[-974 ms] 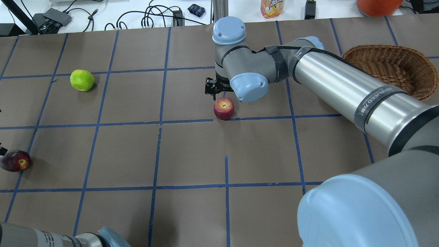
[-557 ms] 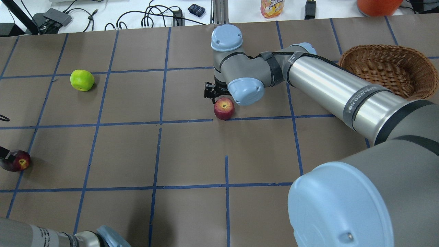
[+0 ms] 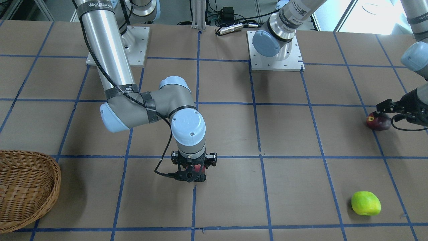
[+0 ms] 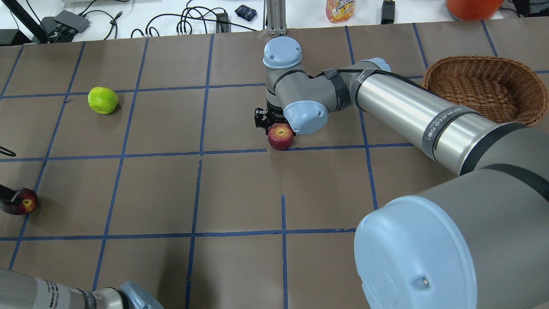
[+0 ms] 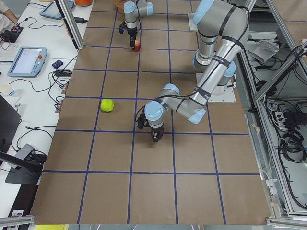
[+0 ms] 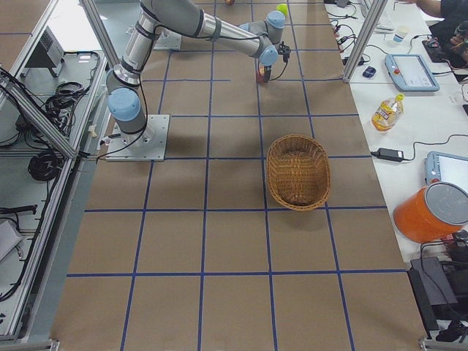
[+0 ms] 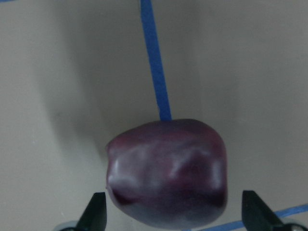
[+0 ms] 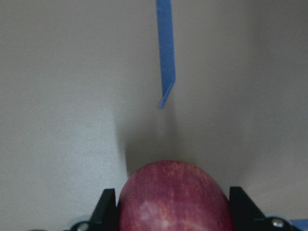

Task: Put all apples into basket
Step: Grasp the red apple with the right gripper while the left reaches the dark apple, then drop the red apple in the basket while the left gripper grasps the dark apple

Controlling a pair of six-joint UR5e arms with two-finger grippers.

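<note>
Plainly, "WANJEED" on right arm's band (image 3: 95, 6); tool (image 8: 173, 209) astride red apple (image 4: 280, 136).

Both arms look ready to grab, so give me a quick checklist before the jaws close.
1. Right jaws open, one on each side of the red apple: ok.
2. Left jaws open, one on each side of the maroon apple: ok.
3. Right jaws low enough on the red apple: ok.
4. Basket empty: ok.
5. Green apple clear of both arms: ok.

Brown table (image 4: 150, 193) gridded with blue tape (image 4: 231, 151), red apple (image 4: 280, 136), maroon apple (image 4: 19, 201), green apple (image 4: 102, 100), wicker basket (image 4: 484, 88)
</note>
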